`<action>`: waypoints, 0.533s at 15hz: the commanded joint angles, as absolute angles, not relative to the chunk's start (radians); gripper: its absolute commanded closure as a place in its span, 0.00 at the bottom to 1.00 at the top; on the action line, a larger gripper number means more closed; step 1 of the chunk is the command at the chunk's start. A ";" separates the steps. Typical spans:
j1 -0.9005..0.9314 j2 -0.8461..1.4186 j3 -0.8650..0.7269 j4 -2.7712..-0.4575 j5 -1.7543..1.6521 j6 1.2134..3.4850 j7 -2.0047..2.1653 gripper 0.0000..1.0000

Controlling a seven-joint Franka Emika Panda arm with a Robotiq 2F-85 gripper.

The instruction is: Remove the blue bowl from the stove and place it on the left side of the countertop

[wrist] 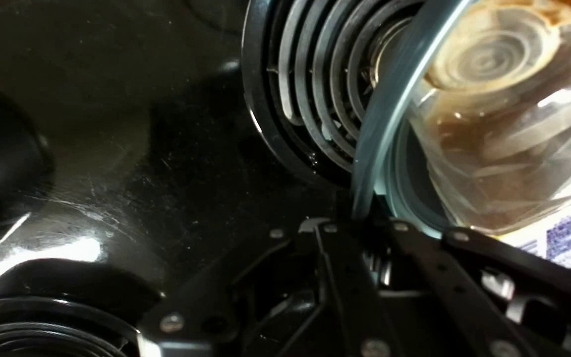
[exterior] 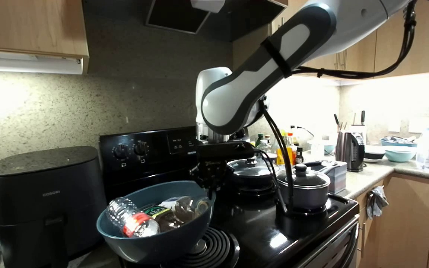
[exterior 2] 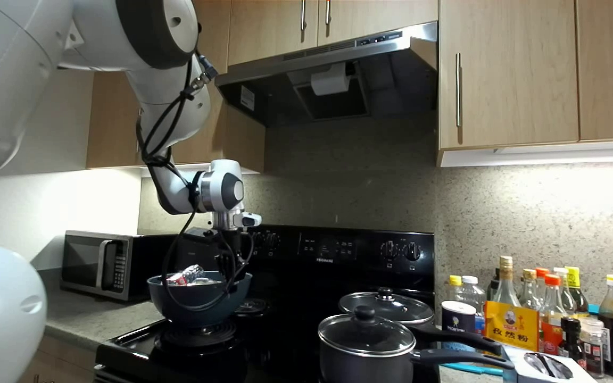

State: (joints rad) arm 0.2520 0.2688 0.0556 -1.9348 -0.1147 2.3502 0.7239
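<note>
The blue bowl (exterior: 169, 243) is over the stove (exterior: 259, 234) beside the air fryer, and holds several clear plastic bottles and packages. It also shows in an exterior view (exterior 2: 192, 311), above a coil burner. Its rim is higher on the gripper's side, so it looks tilted. Whether its base touches the burner is hard to tell. My gripper (exterior: 210, 191) points down at the bowl's edge. In the wrist view the rim (wrist: 389, 109) runs between the fingers (wrist: 365, 213), which are shut on it. The fingertips are dark and partly hidden.
The black air fryer (exterior: 47, 201) stands close beside the bowl. A microwave (exterior 2: 99, 266) sits on the grey countertop (exterior 2: 80, 319) left of the stove. Two lidded pots (exterior 2: 367, 351) are on the stove's right. A range hood (exterior 2: 333, 80) hangs above.
</note>
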 commanded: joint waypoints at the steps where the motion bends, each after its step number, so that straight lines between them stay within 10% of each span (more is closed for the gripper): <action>1: 0.239 0.221 0.118 -1.936 0.008 2.338 0.618 0.98; 8: 0.254 0.138 0.189 -1.942 0.126 2.373 0.548 0.98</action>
